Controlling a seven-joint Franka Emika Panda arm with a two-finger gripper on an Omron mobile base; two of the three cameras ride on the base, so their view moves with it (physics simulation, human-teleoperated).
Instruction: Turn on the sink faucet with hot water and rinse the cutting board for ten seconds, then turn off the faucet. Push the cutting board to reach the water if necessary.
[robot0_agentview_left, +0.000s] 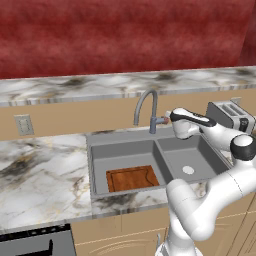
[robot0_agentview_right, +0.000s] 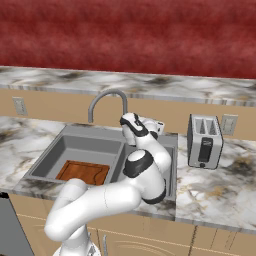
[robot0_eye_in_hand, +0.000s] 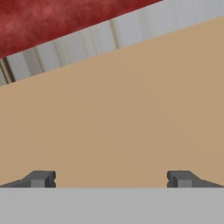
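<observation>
Silver toaster (robot0_agentview_right: 204, 140) on marble counter (robot0_agentview_left: 40, 170); wall outlet (robot0_agentview_left: 23, 125)

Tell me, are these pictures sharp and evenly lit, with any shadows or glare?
Left base view: flat, even light, no glare on the sink faucet; the cutting board looks soft-edged. Right base view: similarly even, with only faint shading inside the sink. Hand view: the tan wall looks smooth and featureless, and the open gripper casts no visible shadow on it.
</observation>
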